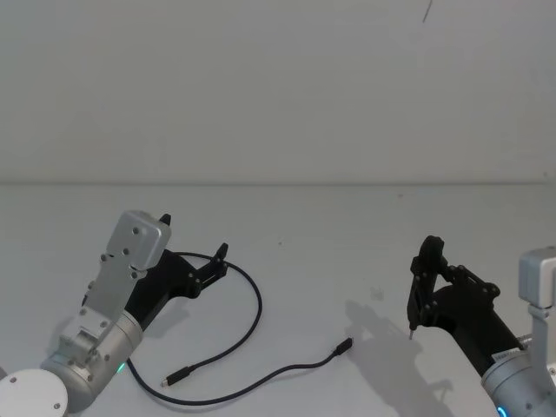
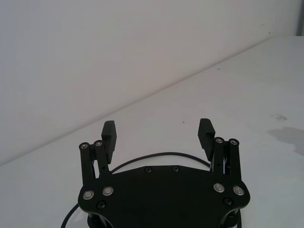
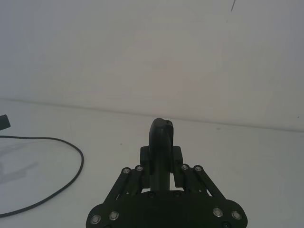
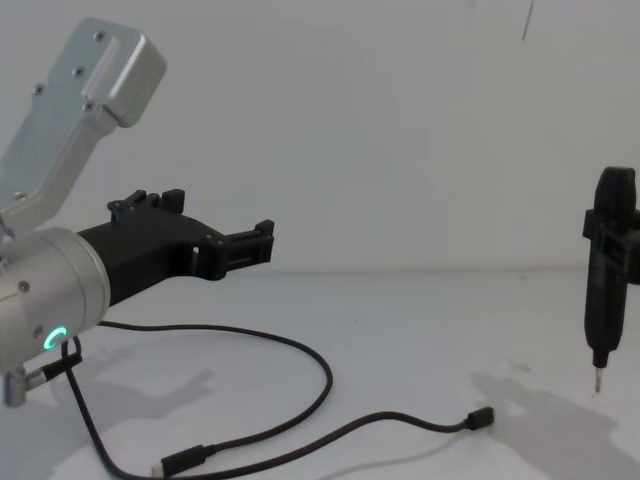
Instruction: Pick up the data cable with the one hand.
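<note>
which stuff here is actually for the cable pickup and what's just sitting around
For the job:
- data cable, looped loosely on the table
- left gripper, fingers open, raised well above the cable

Not part of it:
- right gripper, fingers shut on a black screwdriver-like tool, held off to the right and clear of the cable

My left tool [image 2: 158,135] is plain matt black, dotted with small silver screws [image 2: 219,187], and the wrist [image 4: 40,300] behind it is bare silver with a green glowing ring [image 4: 55,338]. My right tool [image 3: 161,127] is the same black, on a silver wrist with a bluish glowing ring [image 1: 505,409]. The data cable [image 1: 260,306] is black along its length, dark against the plain pale grey worktop [image 1: 347,234] and the unpatterned off-white wall [image 1: 278,87]
</note>
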